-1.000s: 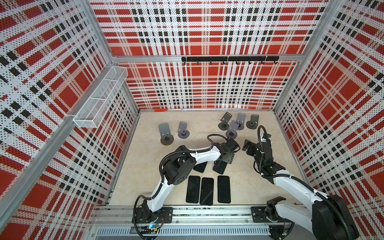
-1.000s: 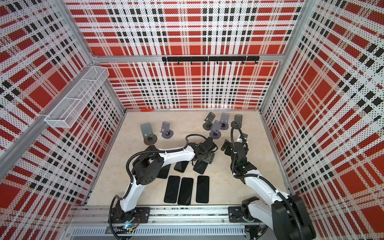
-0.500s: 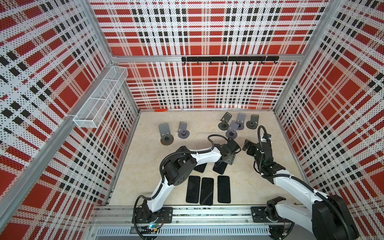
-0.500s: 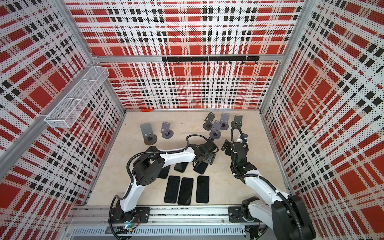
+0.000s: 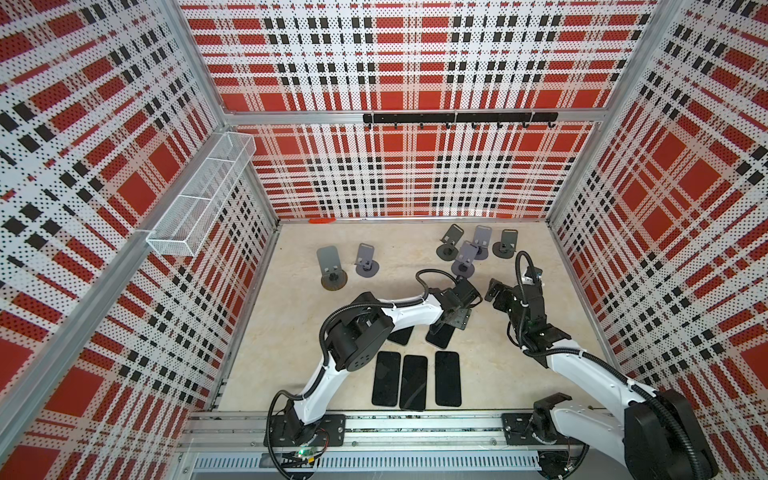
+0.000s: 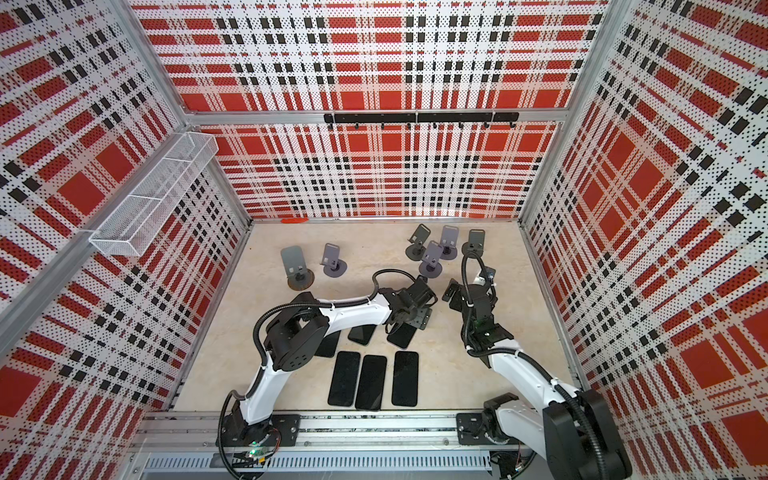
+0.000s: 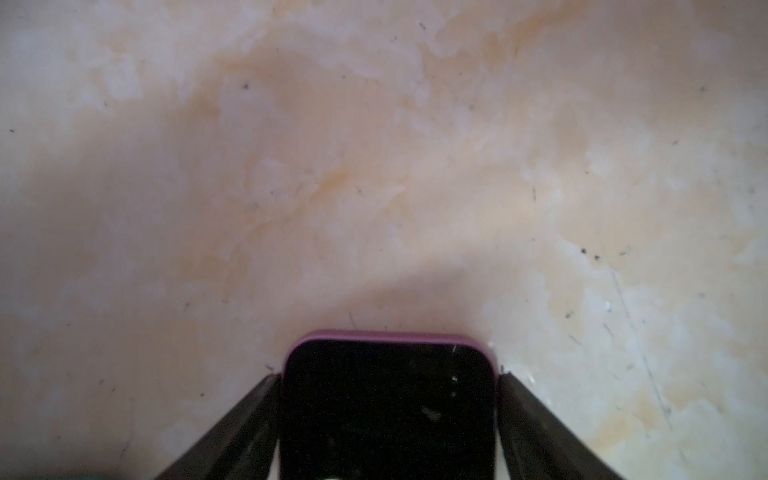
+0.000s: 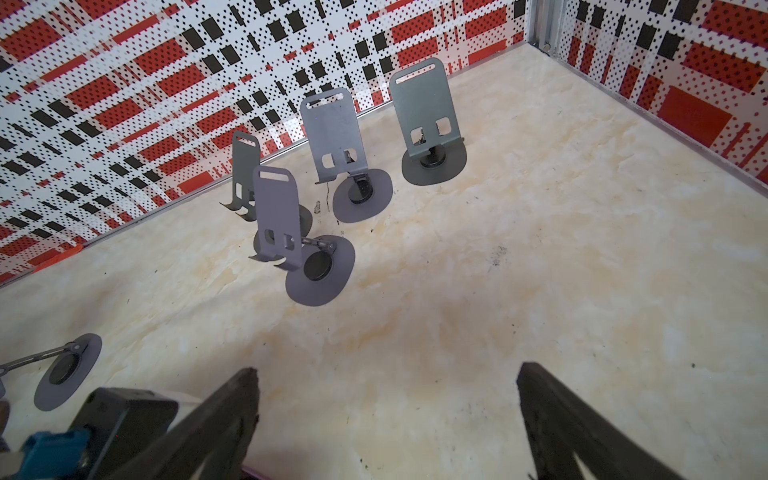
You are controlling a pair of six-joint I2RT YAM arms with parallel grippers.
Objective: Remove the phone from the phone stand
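Left gripper (image 7: 386, 374): jaws spread wide, straddling the pink-cased phone (image 7: 386, 415), thin gap each side. The phone lies flat on the table (image 7: 374, 166), on the robot side of the stand cluster (image 5: 482, 237). Left arm stretched low, wrist pitched down. Right gripper (image 8: 386, 415): spread wide, holding nothing, aimed at the cluster from nearby. Three phones (image 5: 415, 380) sit in a row farther from the cluster. Wire basket (image 5: 199, 199) on the wall, well apart.
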